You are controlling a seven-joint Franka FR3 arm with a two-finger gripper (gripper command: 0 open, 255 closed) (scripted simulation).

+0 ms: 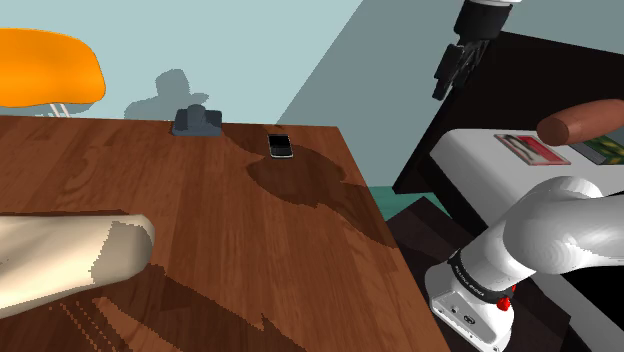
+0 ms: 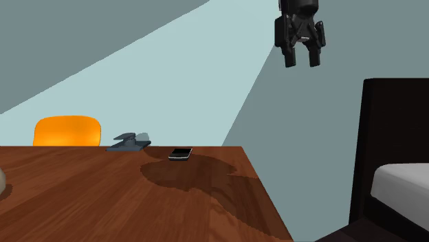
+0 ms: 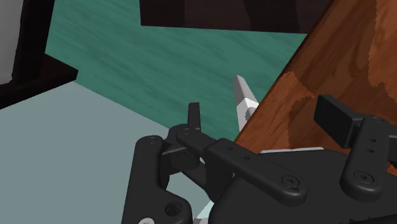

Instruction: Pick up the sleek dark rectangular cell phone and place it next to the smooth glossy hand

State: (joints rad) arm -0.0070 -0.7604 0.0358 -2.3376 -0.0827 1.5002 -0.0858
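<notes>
In the shoulder view, the pale glossy hand (image 1: 70, 262) lies nearest on the table (image 1: 250, 260), at 8 o'clock from the dark cell phone (image 1: 280, 146). The cell phone lies flat near the table's far edge, with its long axis running roughly 12 to 6. Nearer than the phone, high beyond the table's side, the tool (image 1: 452, 78) hangs empty with its fingers spread. The cell phone sits at its 8 o'clock, so the reach probably goes down that way.

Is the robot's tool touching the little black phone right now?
Apart. In the second exterior view the tool hangs high in the air, open, while the phone lies flat on the wooden table far below it.
</notes>
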